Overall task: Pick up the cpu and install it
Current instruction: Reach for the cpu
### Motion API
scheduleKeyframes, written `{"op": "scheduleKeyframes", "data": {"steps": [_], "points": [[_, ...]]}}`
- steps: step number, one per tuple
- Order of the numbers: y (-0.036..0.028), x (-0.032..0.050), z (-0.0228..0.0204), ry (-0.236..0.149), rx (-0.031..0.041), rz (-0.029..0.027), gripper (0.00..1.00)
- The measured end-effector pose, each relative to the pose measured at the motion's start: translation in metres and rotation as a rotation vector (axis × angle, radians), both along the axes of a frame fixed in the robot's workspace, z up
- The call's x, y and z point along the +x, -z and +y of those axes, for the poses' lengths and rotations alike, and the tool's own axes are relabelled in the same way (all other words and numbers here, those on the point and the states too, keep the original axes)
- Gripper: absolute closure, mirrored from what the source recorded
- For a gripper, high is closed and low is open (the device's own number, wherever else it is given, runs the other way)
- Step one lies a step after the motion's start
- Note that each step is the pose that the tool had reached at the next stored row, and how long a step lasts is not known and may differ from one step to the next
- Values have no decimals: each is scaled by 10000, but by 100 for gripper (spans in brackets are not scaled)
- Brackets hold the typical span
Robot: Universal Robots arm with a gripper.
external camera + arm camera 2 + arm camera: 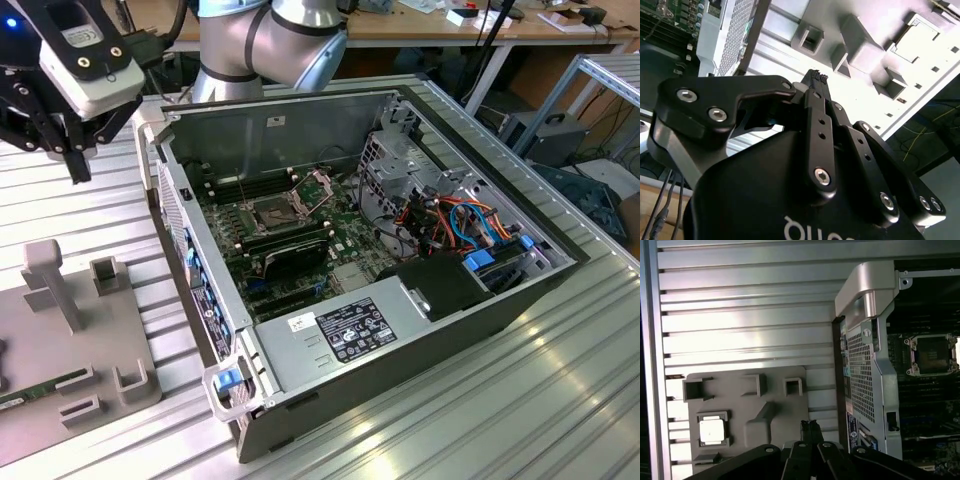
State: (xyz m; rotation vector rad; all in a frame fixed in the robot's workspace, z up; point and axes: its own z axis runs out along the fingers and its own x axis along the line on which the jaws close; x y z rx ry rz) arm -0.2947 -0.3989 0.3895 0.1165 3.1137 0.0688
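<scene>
Fingers (pixel 818 120) pressed together, nothing between them; gripper (pixel 811 426) is empty. It hangs in the air over the grey fixture plate (pixel 775 400), above the plate's side nearest the computer case (pixel 420 345), touching nothing. In the exterior view the gripper (pixel 76 170) sits high over the bench's far corner on that view's left, with the arm (pixel 270 40) behind the case.

The cpu (pixel 711 430) lies flat in a square pocket of the fixture plate, by the plate edge farthest from the case and well apart from the fingertips. Silver top faces up. It is square with no clear long axis, its sides parallel to the plate's edges.

The plate rests on the ribbed metal bench (pixel 740 315) just beside the case. The case lies open on its side. The socket (pixel 270 210) on the motherboard is bare, its hinged plate (pixel 316 186) tilted up.
</scene>
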Motion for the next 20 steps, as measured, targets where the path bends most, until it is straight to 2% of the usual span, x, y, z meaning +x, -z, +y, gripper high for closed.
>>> {"op": "scheduleKeyframes", "data": {"steps": [2, 6, 17, 20], "points": [[1, -33, 0, 2, 1, 0, 89], [1, -46, 0, 1, 0, 0, 89], [2, -49, 0, 1, 0, 0, 89], [3, -93, 0, 2, -1, 0, 89]]}}
